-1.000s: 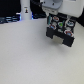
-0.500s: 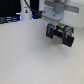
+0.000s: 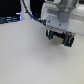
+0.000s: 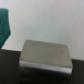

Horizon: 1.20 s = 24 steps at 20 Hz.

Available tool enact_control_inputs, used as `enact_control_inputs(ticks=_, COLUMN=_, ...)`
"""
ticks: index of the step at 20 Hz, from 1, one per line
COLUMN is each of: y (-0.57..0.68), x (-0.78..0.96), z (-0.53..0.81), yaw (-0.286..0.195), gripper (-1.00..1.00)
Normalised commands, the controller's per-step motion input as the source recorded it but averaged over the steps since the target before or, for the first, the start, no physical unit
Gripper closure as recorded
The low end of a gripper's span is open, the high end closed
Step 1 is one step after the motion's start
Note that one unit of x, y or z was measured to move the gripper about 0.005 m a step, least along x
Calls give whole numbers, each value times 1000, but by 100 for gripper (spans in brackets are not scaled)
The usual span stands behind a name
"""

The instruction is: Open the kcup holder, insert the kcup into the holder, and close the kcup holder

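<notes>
Gripper (image 3: pixel 59 38) hangs over the white table (image 3: pixel 25 60), can't tell if your jaws are open; it's right at the black kcup holder.

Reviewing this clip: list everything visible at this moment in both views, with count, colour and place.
Table surface: one, pale whitish, fills most of the exterior view.
Dark equipment: blurred black shapes with a blue glow, far edge at the exterior view's left; kind unclear.
Boxy block: one, greyish-brown, wrist view only, on the pale surface; identity unclear.
Teal-green object: one, at the frame edge of the wrist view; cut off, unidentifiable.
Green-topped pod: none visible in either view.
Robot arm: one, white-grey, upper part of the exterior view.
Kcup holder: one, black, below the arm on the table; gripper's jaw state too blurred to tell.
</notes>
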Motion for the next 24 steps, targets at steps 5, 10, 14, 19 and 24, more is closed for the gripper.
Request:
enact_control_inputs(ticks=5, y=130, x=-83, z=-180, yaw=241, gripper=-100)
enact_control_inputs(ticks=10, y=380, x=-181, z=5, yaw=139, gripper=-100)
enact_control_inputs(ticks=14, y=575, x=-119, z=70, yaw=107, gripper=-100)
enact_control_inputs(ticks=19, y=571, x=-357, z=47, yaw=94, gripper=-100)
enact_control_inputs(ticks=24, y=438, x=-582, z=17, yaw=116, gripper=-100)
